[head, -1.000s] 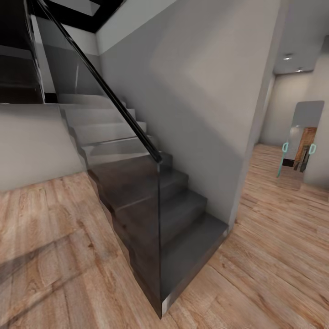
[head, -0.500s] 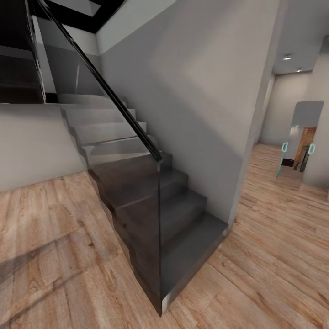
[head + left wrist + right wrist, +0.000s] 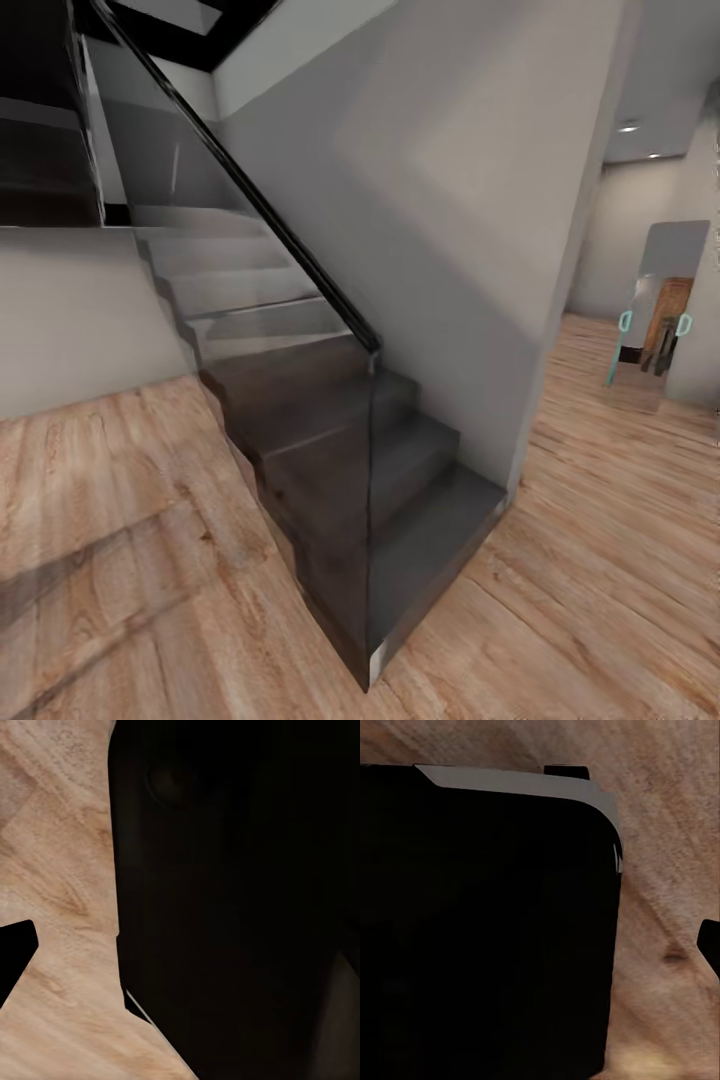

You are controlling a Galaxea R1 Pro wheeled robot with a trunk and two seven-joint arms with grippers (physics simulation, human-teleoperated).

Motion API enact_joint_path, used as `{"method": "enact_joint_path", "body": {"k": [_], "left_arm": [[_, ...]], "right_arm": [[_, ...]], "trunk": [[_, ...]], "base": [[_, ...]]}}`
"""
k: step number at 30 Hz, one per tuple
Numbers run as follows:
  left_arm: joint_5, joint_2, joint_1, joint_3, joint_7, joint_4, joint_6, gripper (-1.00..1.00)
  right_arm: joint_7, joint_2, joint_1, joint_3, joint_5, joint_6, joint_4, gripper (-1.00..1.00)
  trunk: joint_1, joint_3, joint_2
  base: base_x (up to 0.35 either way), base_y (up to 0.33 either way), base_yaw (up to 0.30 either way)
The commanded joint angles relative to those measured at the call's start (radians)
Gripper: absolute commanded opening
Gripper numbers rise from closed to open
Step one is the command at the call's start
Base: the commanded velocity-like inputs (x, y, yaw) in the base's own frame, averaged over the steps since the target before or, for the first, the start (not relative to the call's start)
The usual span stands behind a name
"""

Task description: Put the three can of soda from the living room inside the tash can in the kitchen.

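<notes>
The soda cans and the trash can are out of view; I am under way on a light wood plank floor (image 3: 120,520). In the left wrist view a dark part of my own body (image 3: 240,907) hangs over the planks (image 3: 60,870), with a small black tip (image 3: 13,956) at the picture's edge. The right wrist view is alike: a dark rounded body panel (image 3: 480,930) above the floor (image 3: 667,855), and a black tip (image 3: 711,945) at the edge. Neither view lets me judge how the jaws stand.
A dark grey staircase (image 3: 400,470) rises straight ahead behind a glass balustrade (image 3: 300,420) with a black handrail (image 3: 250,190). A grey wall (image 3: 450,200) flanks it. To its right a passage (image 3: 620,430) leads to a tall mirror (image 3: 665,290).
The whole head picture has shifted a little: staircase and balustrade edge sit slightly further right, so the camera has moved. Nothing in the room itself has moved.
</notes>
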Motion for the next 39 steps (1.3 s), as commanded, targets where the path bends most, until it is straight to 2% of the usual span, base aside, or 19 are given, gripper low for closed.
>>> {"method": "enact_joint_path", "body": {"k": [1, 15, 20, 25, 27, 28, 30, 39], "left_arm": [[0.000, 0.000, 0.000, 0.000, 0.000, 0.000, 0.000, 1.00], [0.000, -0.002, -0.004, 0.000, 0.001, -0.007, 0.000, 1.00], [0.018, -0.010, -0.012, 0.001, 0.003, -0.093, 0.005, 1.00], [0.069, -0.018, -0.020, 0.000, 0.002, -0.188, 0.031, 1.00], [0.096, -0.018, -0.031, 0.000, 0.002, -0.227, 0.062, 1.00], [0.118, -0.017, -0.047, 0.000, 0.002, -0.265, 0.102, 1.00], [0.137, -0.015, -0.067, 0.000, 0.001, -0.303, 0.142, 1.00], [0.225, -0.022, -0.155, 0.000, 0.002, -0.490, 0.305, 1.00]], "right_arm": [[0.000, 0.000, 0.000, 0.000, 0.000, 0.000, 0.000, 1.00], [0.003, -0.021, -0.004, -0.004, 0.000, 0.004, -0.001, 1.00], [0.004, -0.030, -0.014, -0.006, -0.003, 0.011, -0.023, 1.00], [0.003, -0.043, -0.024, -0.008, -0.006, 0.012, -0.060, 1.00], [0.003, -0.048, -0.033, -0.008, -0.007, 0.014, -0.082, 1.00], [0.002, -0.053, -0.046, -0.009, -0.008, 0.016, -0.103, 1.00], [0.002, -0.059, -0.065, -0.009, -0.009, 0.023, -0.120, 1.00], [0.003, -0.074, -0.232, -0.013, -0.011, 0.142, -0.150, 1.00]], "trunk": [[0.000, 0.000, 0.000], [0.000, -0.003, 0.000], [0.000, -0.003, 0.000], [0.000, -0.003, 0.000], [0.000, -0.003, 0.000], [0.000, -0.003, 0.000], [0.000, -0.003, 0.000], [0.000, -0.003, 0.000]], "base": [[0.000, 0.291, -0.181], [0.000, 0.293, -0.251], [0.000, 0.122, -0.287], [0.000, 0.036, -0.289], [0.000, 0.016, -0.290], [0.000, 0.009, -0.290], [0.000, 0.006, -0.290], [0.000, 0.002, -0.290]]}}
